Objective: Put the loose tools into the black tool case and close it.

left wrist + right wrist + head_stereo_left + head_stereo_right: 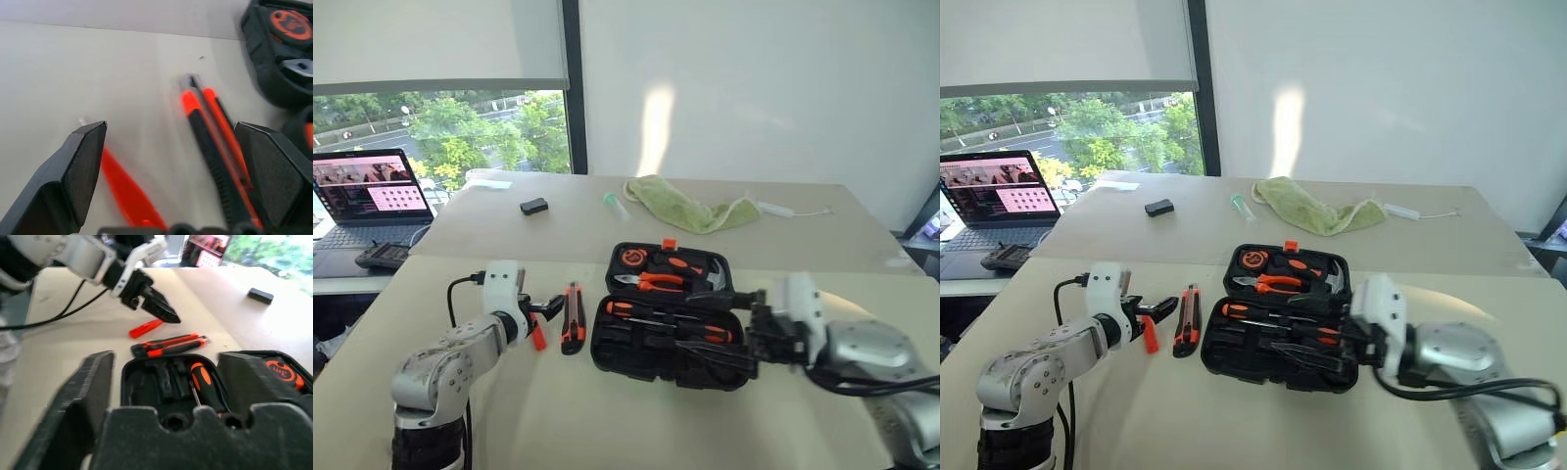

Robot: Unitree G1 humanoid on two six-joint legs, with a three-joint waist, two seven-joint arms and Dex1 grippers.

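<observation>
The black tool case (607, 348) lies open at mid table. Pliers, a tape measure and a hammer fill its far half, and two screwdrivers (671, 311) lie in the near half. Left of the case lies the orange-black utility knife (573, 318), and left of that the slim orange tool (538, 338). My left gripper (548, 307) hangs open just above these two; in the left wrist view its fingers (83, 166) straddle the slim tool (127, 191) and the knife (215, 142). My right gripper (166, 357) stands open over the case's right end, holding nothing.
On the far table lie a small black box (534, 206), a green cloth (690, 211), a small tube (615, 204) and a white cable (783, 209). A laptop (372, 196) and a dark handset (382, 257) sit at far left. Bare tabletop lies in front of the case.
</observation>
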